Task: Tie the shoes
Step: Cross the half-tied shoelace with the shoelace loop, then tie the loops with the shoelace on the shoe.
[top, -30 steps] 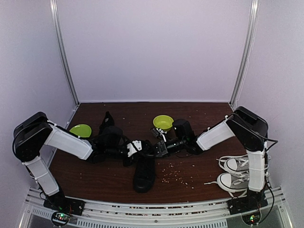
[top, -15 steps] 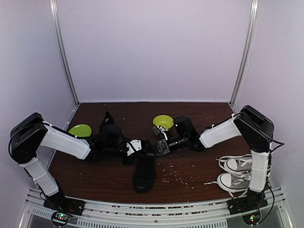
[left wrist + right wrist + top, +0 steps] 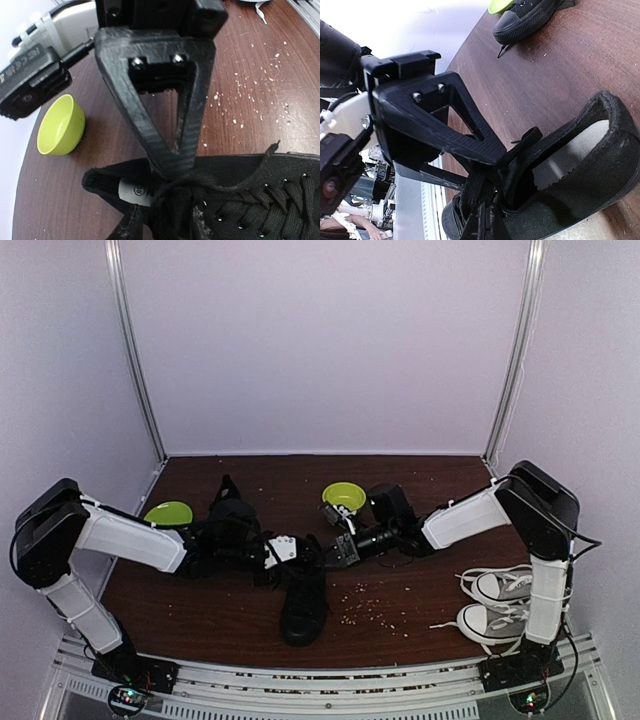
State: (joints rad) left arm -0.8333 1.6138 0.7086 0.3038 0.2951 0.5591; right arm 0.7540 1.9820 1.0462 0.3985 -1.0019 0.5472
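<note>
Top external view: a dark brown worktop speckled with pale crumbs, boxed in by plain lilac walls. One black shoe lies mid-worktop, toe toward the near edge. Right tool pinches its lace at the collar; left tool stands open around the lace there.

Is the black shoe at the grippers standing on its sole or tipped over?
On its sole: the black shoe shows its laces and opening upward.

The near shoe lies mid-table, the far shoe behind-left between two bowls, spare sneakers at the near right.
</note>
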